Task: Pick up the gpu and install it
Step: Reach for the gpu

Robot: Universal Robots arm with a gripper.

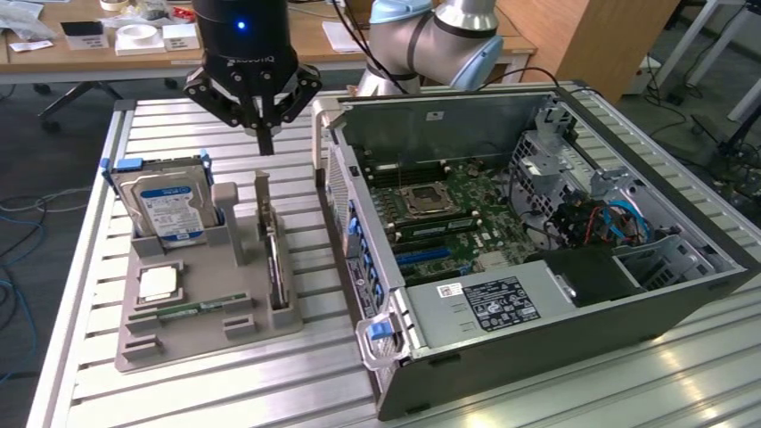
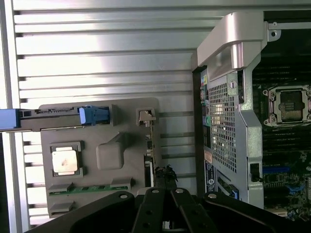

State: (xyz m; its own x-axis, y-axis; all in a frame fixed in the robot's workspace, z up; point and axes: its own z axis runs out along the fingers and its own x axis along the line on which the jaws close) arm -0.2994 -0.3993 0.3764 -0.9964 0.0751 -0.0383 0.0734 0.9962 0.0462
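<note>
Below the closed fingers [image 1: 264,134], gpu [image 1: 277,267], apart

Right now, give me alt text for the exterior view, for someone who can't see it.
The shut gripper hangs over a grey parts tray on a slatted metal table, above the gpu standing on edge in its slot. The tray also holds a blue-labelled hard drive, and an open computer case lies at the exterior view's right.

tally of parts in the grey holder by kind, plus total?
hard drive: 1
processor chip: 1
memory stick: 1
gpu: 1
Total: 4
</note>
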